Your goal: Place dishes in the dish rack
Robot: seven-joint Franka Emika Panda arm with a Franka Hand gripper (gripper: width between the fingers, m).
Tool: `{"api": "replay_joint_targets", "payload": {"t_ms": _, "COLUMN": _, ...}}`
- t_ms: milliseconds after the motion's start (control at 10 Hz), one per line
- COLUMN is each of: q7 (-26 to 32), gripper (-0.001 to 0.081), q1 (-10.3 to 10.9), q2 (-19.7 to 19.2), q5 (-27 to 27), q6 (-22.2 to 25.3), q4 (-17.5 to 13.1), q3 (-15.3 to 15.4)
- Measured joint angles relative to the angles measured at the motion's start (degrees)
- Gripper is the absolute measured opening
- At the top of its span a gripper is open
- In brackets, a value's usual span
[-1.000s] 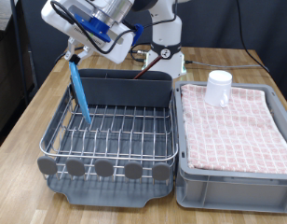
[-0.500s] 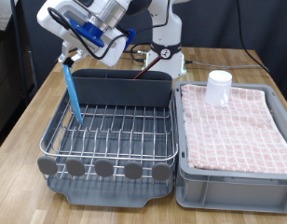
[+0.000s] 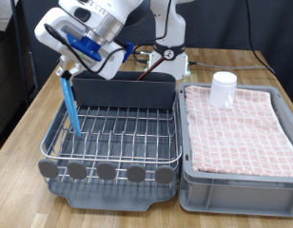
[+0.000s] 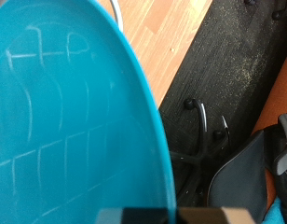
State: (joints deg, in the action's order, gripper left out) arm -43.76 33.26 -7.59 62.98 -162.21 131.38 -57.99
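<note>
Gripper (image 3: 67,69) clamped on upper rim of bright-blue plate (image 3: 69,103), above dish rack's (image 3: 108,142) far corner at exterior view's left

Plate held on edge, near vertical, top leaning slightly toward exterior view's left; lower rim down at wire grid (image 3: 118,135) just inside rack's left rail; contact with wires not discernible

Wrist view filled by plate face (image 4: 69,140), with dark fingertip edge at picture margin and wooden table (image 4: 162,37) beyond

Recommended for this step: keep plate upright and aligned with a gap between wires; lower slowly so rim seats between wires rather than riding on top; avoid striking utensil caddy (image 3: 123,92) standing just behind; release only once plate is supported

Arm pose: wrist pitched over and rolled, hand angled downward toward rack's left side, forearm reaching from base at table's far edge, cables looped over hand

White mug (image 3: 224,90) standing upside down on pink checked cloth (image 3: 237,128) in grey crate (image 3: 242,185), near crate's far edge, outside rack

Wooden spoon handle visible in utensil caddy
</note>
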Motion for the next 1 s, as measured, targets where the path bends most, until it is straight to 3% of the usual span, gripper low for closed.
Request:
{"api": "replay_joint_targets", "payload": {"t_ms": 600, "q7": -4.08, "gripper": 0.0018, "q1": -0.67, "q2": -4.92, "q5": -1.48, "q6": -3.06, "q4": 0.0, "q3": 0.48}}
{"api": "replay_joint_targets", "payload": {"t_ms": 1000, "q7": -4.08, "gripper": 0.0018, "q1": -0.81, "q2": -5.58, "q5": -7.22, "q6": -1.37, "q4": 0.0, "q3": 1.89}}
